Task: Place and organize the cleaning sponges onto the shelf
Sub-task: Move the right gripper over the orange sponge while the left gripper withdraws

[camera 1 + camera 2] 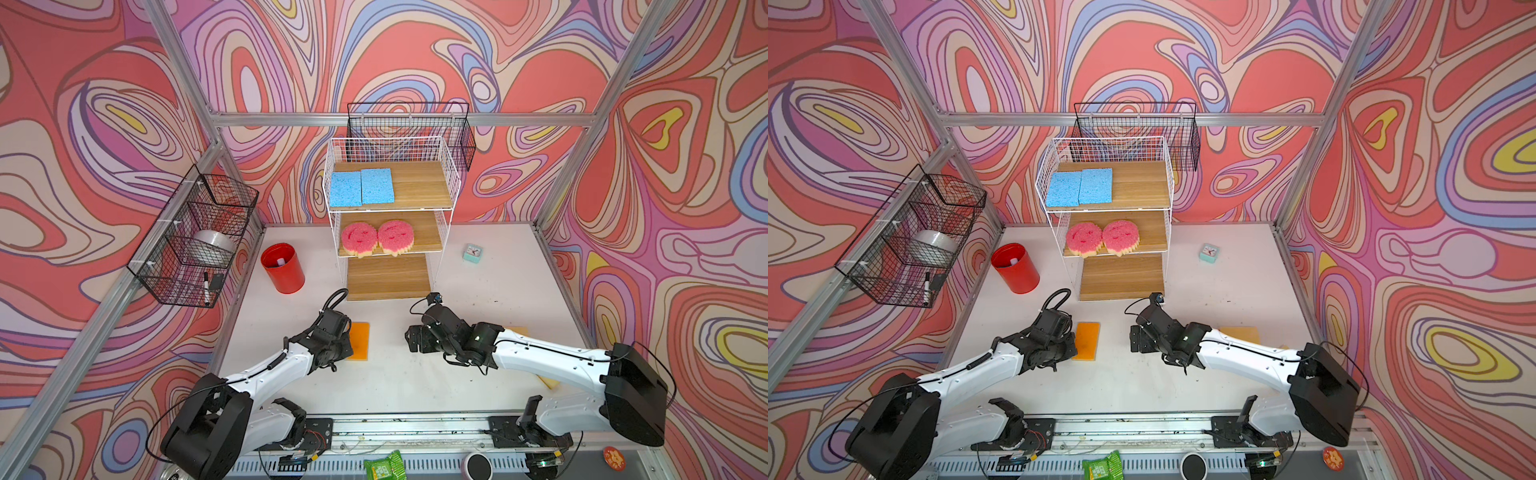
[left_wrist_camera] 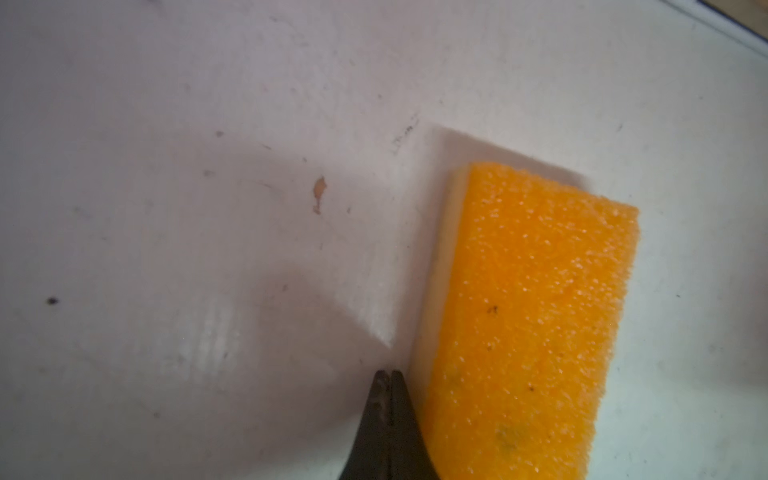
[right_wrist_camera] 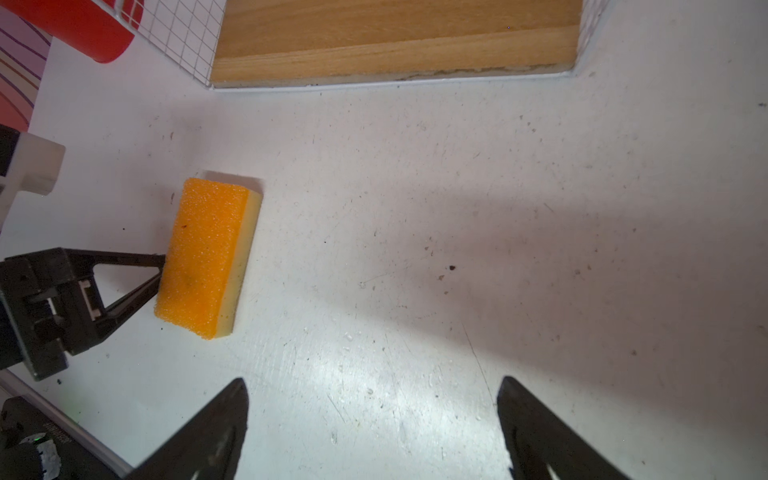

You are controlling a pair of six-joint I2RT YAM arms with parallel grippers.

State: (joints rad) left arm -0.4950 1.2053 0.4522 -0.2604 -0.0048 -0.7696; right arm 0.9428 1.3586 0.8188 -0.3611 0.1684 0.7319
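Touching the orange sponge [image 2: 528, 316], left gripper [image 2: 388, 374] pinched empty; right gripper [image 3: 372, 381] wide.

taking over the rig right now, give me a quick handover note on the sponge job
Left pincer: shut, empty, tips beside the orange sponge lying on the table.
Right pincer: open, empty, over the table.
Done: two blue sponges on the shelf's top board, two pink round sponges on the middle board.
Left: the orange sponge, plus two yellowish sponges partly hidden by the right arm. The bottom board is bare.
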